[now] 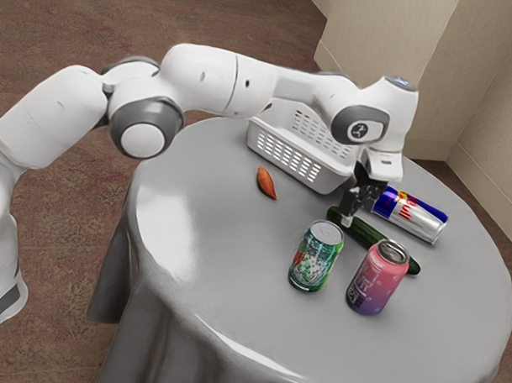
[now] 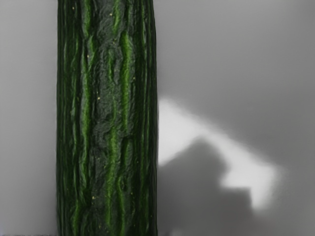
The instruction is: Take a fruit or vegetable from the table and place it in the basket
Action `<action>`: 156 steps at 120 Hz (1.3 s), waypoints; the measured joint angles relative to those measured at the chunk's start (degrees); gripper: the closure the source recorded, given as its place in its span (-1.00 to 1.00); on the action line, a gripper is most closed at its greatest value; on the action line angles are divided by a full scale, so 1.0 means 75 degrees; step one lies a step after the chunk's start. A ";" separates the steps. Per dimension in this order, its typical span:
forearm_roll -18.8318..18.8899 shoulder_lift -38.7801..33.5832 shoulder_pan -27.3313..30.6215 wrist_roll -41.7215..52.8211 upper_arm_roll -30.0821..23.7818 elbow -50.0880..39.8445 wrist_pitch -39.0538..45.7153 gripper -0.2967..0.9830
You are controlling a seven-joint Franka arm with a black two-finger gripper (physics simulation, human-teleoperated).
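Green cucumber (image 2: pixel 107 118), wrist view; exterior: 3 cans (image 1: pixel 316 257).

In the exterior view I see a blue-and-silver can (image 1: pixel 412 215) at two o'clock on the grey worktop (image 1: pixel 228 274), and in the wrist view a dark green cucumber (image 2: pixel 107 118) streaked lengthwise with brighter green.

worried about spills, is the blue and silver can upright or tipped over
Tipped over: the blue and silver can lies lengthwise on the table beside the cucumber, while the green can and pink can stand upright.
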 joint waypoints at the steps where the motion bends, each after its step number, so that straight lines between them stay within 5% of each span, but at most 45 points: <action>1: 0.0000 0.0012 0.0005 -0.0002 0.0000 0.0002 0.0007 -0.53; 78: -0.0013 0.0570 0.0035 -0.0058 -0.0002 0.0015 0.0361 -0.51; 111: -0.0009 0.0634 0.0045 -0.0070 0.0000 0.0026 0.0412 0.08; 156: 0.0013 -0.0156 0.0003 -0.0084 0.0001 -0.0067 0.0425 0.20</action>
